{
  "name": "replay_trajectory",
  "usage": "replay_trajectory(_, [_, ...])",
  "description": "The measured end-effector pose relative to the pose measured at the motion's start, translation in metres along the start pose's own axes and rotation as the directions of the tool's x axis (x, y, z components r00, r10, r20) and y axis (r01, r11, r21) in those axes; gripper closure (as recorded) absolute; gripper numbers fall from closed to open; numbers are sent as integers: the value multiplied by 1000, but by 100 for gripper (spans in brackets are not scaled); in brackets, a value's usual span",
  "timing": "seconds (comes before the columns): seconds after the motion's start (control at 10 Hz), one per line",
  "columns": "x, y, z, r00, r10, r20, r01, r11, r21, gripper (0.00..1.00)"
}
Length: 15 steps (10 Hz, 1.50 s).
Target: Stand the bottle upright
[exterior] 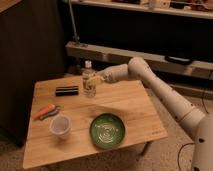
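Setting: wooden table (135,107) in a dim room, dark shelving behind.
Landmark: green bowl (107,131) at the table's front.
Bottle (89,81): upright, cap uppermost, beyond the green bowl and slightly to its left, toward the table's far edge.
Gripper (100,78): beyond the green bowl, against the bottle's right side; jaws closed, apparently on the bottle's body.
Other items: cup (60,126) left of the green bowl; orange-handled tool (44,111) further left; black block (67,90) beyond and left.
Step in hand: judged final, bottle upright but not yet released.
Next move: lower the bottle until the base sits flat, open the jaws gently, withdraw sideways without nudging.
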Motion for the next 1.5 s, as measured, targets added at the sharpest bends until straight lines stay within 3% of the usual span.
replay_trajectory(0.3, [1, 0, -1, 1000, -10, 8, 10, 1000, -10, 100])
replay_trajectory(0.5, [8, 2, -11, 994, -72, 87, 82, 989, -125, 100])
replay_trajectory(0.6, [8, 4, -12, 988, -106, 109, 126, 974, -191, 100])
replay_trajectory(0.7, [5, 7, -9, 981, -151, 121, 178, 949, -260, 100])
replay_trajectory(0.8, [4, 9, -7, 977, -192, 98, 213, 929, -302, 100])
replay_trajectory(1.1, [13, 17, -2, 968, -248, 34, 245, 910, -335, 100])
replay_trajectory(1.5, [18, 30, 4, 946, -324, -26, 300, 902, -310, 100])
